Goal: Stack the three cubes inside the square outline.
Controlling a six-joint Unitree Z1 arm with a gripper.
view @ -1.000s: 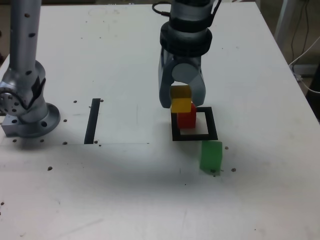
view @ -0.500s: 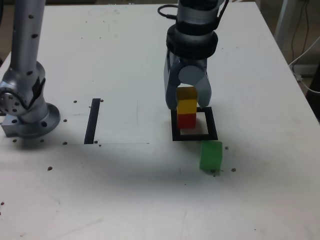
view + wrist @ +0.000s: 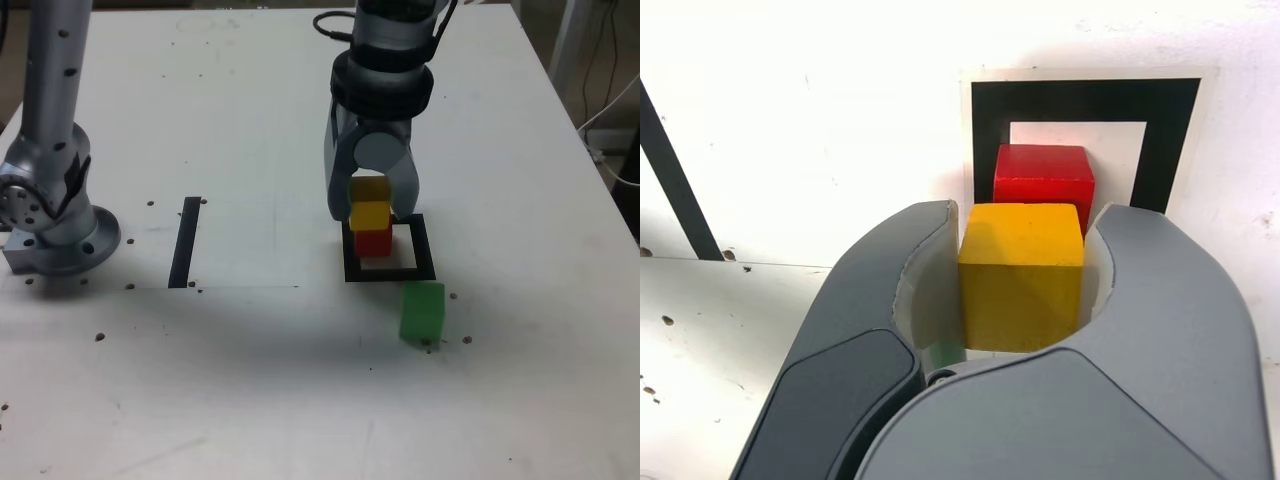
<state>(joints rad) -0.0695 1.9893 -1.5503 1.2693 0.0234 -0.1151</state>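
Yellow cube (image 3: 1022, 290): gripped between the two fingers (image 3: 1170, 290), one on either side of it; upright or nearly so, with its upper part shaded in the exterior view.
Fingers: closed on the yellow cube, with its faces showing between them.
Red cube (image 3: 373, 242): inside the outline (image 3: 425, 248), toward the exterior view's left side of it; the yellow cube covers part of it in both views.
Yellow and red: overlapping in both views; whether they touch, I cannot tell.
Outline: thick black square on the table (image 3: 250, 380), white within; part of its far side is hidden behind the fingers and cubes in the exterior view.
Green cube (image 3: 422, 312): on the table, outside the outline, just beside its near corner on the exterior view's right; whether it touches the black border, I cannot tell.
Strip (image 3: 185, 242): straight and black, flat on the table, well apart from the outline, toward the exterior view's left.
Arm (image 3: 385, 65): reaching in at the far side of the exterior view, dark bands around its wrist, a black cable (image 3: 329, 27) looping beside it.
Base (image 3: 75, 250): grey and round-footed, at the exterior view's left edge.
Table surface: white, scattered with small dark spots.
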